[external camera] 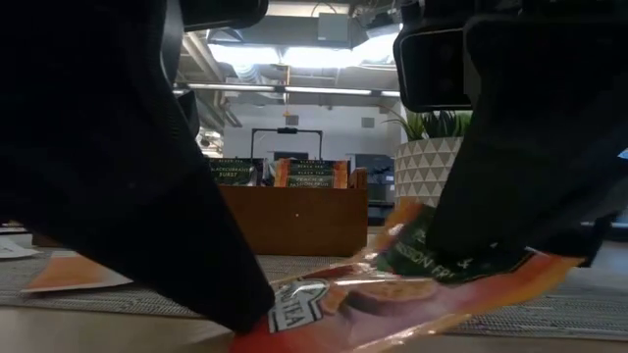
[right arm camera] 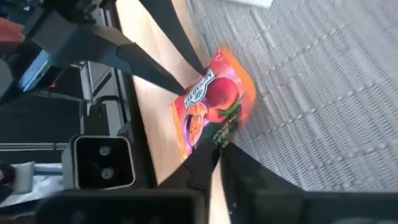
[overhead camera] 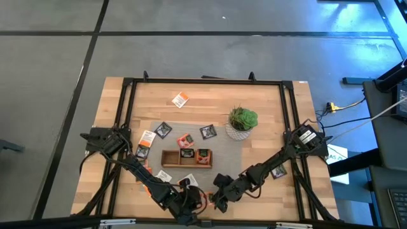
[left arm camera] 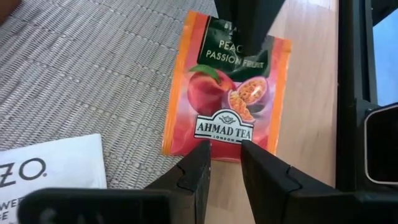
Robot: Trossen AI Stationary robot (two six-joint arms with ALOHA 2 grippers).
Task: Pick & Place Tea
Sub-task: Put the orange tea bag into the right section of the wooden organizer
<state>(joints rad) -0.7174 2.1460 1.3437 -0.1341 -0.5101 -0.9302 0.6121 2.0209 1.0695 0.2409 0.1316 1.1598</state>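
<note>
An orange-red peach tea sachet (left arm camera: 227, 93) lies half on the grey mat (left arm camera: 93, 74) and half on the wood near the table's front edge. In the low view the sachet (external camera: 392, 299) slopes, with its logo end down and its dark green end raised. My left gripper (left arm camera: 225, 152) is open at the logo end, and my right gripper (right arm camera: 222, 149) is shut on the green end. In the high view the two grippers meet at front centre, left gripper (overhead camera: 193, 198) facing right gripper (overhead camera: 215, 194). My left gripper has its two spread fingertips (left arm camera: 202, 152) on the sachet's logo-end edge (left arm camera: 224, 142), slanting down from the near side. In the low view one fingertip (external camera: 257, 316) sits on that end, which stays low at the table. My right gripper pinches the sachet's dark green end (right arm camera: 229, 124) between its two fingers, slanting down from the far right. That end (external camera: 432, 257) is lifted off the mat, and the sachet tilts down toward the logo end.
The wooden tray (overhead camera: 186, 158) with sachets stands behind on the mat, and the potted plant (overhead camera: 242, 121) is at back right. Loose sachets lie about, such as an orange-and-white sachet (overhead camera: 180, 99), a dark sachet (overhead camera: 163, 130) and a white sachet (left arm camera: 50, 168) close by. A black frame rail (left arm camera: 351, 74) runs beside the sachet.
</note>
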